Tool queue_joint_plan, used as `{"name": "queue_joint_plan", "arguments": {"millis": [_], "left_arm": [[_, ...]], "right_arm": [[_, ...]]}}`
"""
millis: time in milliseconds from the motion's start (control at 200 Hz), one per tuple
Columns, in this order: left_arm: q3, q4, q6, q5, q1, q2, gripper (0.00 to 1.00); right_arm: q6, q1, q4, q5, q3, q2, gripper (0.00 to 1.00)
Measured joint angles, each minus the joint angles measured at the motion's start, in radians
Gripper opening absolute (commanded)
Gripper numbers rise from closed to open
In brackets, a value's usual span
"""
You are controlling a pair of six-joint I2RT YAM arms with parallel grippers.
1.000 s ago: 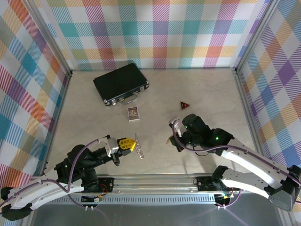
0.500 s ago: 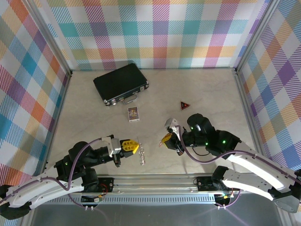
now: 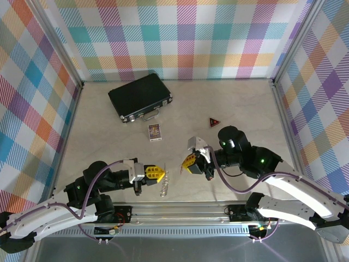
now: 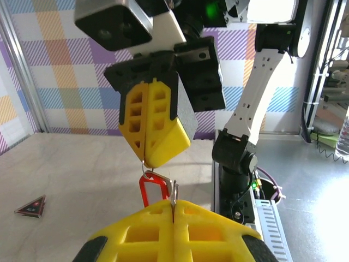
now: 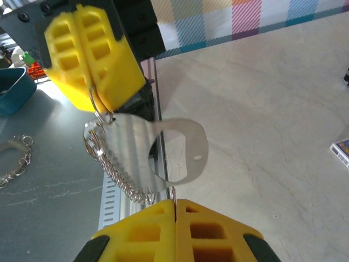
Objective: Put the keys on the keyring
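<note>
Keyring [image 5: 128,147] and key [image 4: 144,191] hang close together in the air above the near part of the bench [image 3: 245,103], well apart from the black case [image 3: 139,95] at its far side. The left hand [image 3: 161,174], fingers pressed together, pinches the keyring's thin wire loop. Below it dangle a flat silvery plate pierced by a large hole and a row of small linked rings. The right hand [image 3: 186,163], fingers likewise together, is clamped on the key, whose red plastic tag, an open loop, hangs just below the right fingertips.
</note>
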Motion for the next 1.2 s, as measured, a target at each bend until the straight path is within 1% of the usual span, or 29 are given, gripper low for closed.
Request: {"name": "queue_joint_plan", "arguments": {"millis": [330, 480, 605, 700, 930, 1200], "left_arm": [[0.0, 0.007, 0.014, 0.0, 0.0, 0.002, 0.0], [0.0, 0.008, 0.014, -0.003, 0.0, 0.003, 0.0], [0.0, 0.029, 0.013, -0.005, 0.0, 0.004, 0.0], [-0.001, 0.042, 0.013, -0.013, 0.0, 0.003, 0.0], [-0.003, 0.045, 0.01, -0.03, 0.0, -0.002, 0.0], [-0.009, 0.051, 0.01, -0.042, 0.0, 0.0, 0.0]], "right_arm": [[-0.056, 0.039, -0.021, -0.002, 0.068, 0.042, 0.0], [-0.079, 0.101, -0.05, 0.063, 0.104, 0.078, 0.0], [-0.097, 0.166, -0.056, 0.134, 0.107, 0.079, 0.0], [-0.106, 0.195, -0.054, 0.18, 0.106, 0.075, 0.0], [-0.111, 0.218, -0.036, 0.261, 0.106, 0.069, 0.0], [-0.111, 0.227, -0.011, 0.288, 0.106, 0.069, 0.0]]}}
